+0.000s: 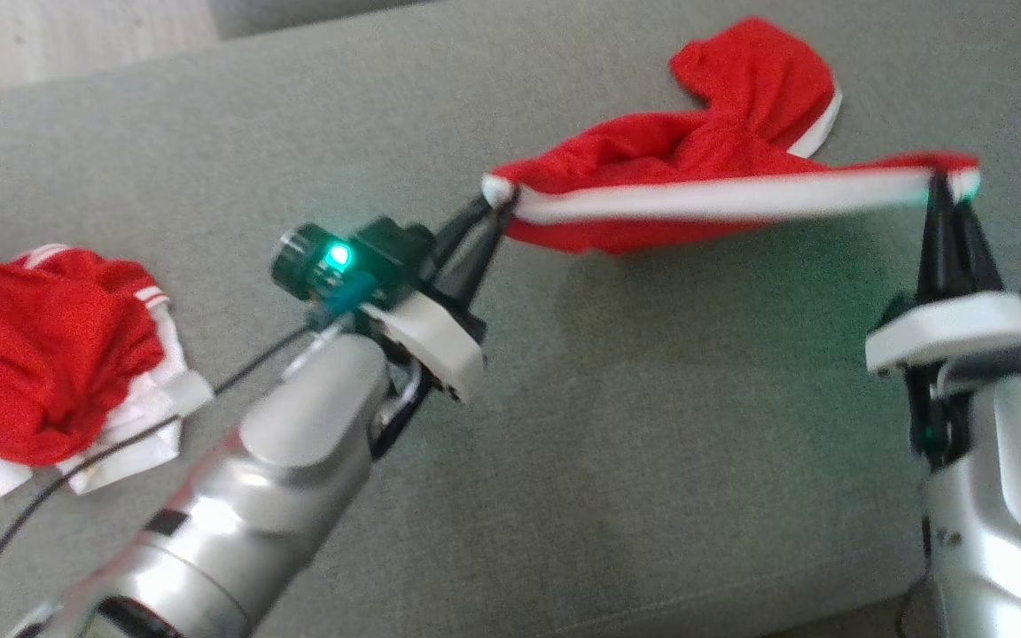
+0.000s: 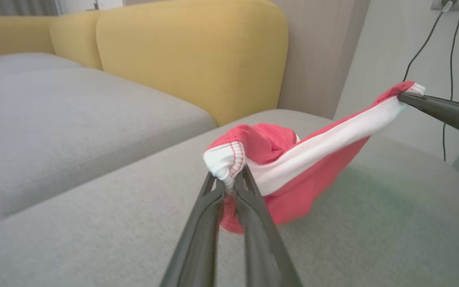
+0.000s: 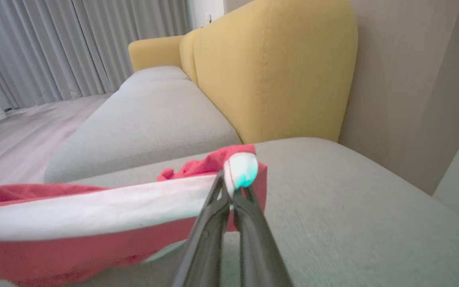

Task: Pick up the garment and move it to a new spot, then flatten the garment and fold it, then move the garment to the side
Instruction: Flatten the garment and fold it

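garment (image 1: 723,177): red with a white band (image 1: 723,199), head view 1 o'clock. It's strung between both grippers.
band: taut, raised above the grey seat cushion (image 1: 608,443). The red body sags under it, and the far end lies crumpled on the cushion.
left gripper (image 1: 497,206): head view 12 o'clock. Fingers pressed together, pinching the band's left end. In the left wrist view the white corner is bunched between the tips (image 2: 227,181).
right gripper (image 1: 940,182): head view 2 o'clock. Fingers pressed together, pinching the band's right end. In the right wrist view the white tip pokes out past them (image 3: 231,187).
cloth heap (image 1: 41,354): red and white, head view 9 o'clock. It lies on the same cushion, well apart from the garment.
backrest (image 2: 189,52): yellow, left wrist view 12 o'clock, behind the cushion.
cables (image 2: 448,48): on the wall, left wrist view 2 o'clock.
curtains (image 3: 74,48): right wrist view 10 o'clock.
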